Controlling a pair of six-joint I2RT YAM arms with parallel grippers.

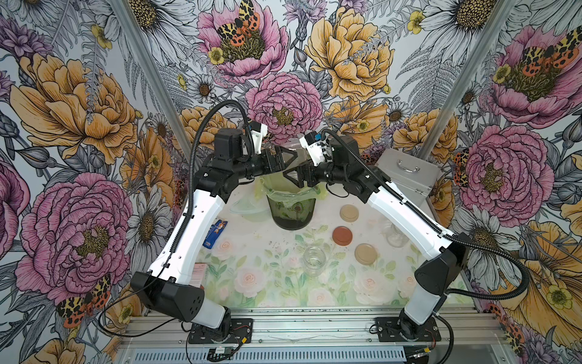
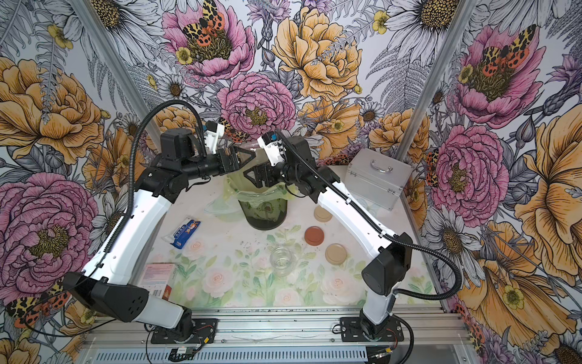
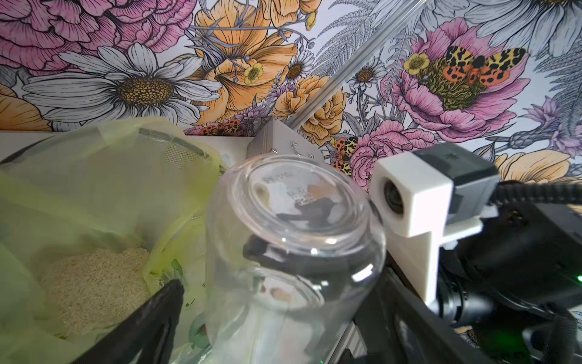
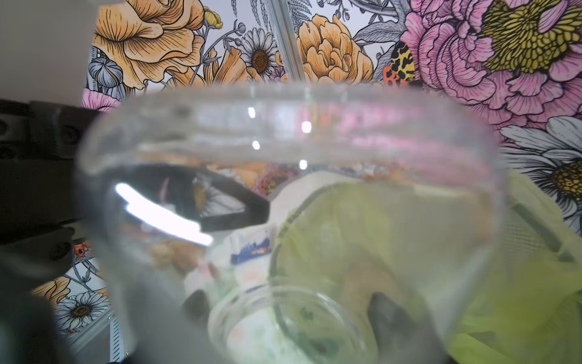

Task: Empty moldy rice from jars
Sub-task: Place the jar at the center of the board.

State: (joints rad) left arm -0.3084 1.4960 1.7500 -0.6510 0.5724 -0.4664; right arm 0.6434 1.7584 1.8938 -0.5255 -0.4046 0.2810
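The right gripper clasped a jar upended above the bin, long axis tilted, mouth pointing down, base skyward. The left gripper gripped nothing.

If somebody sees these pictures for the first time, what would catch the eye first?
Most striking is the clear jar, tipped base-up and seemingly empty in the right pincer, above the dark bin at the far middle of the table. A pale heap of rice lies in its yellow-green bag. Nearer, three loose lids and two open jars sit on that table.
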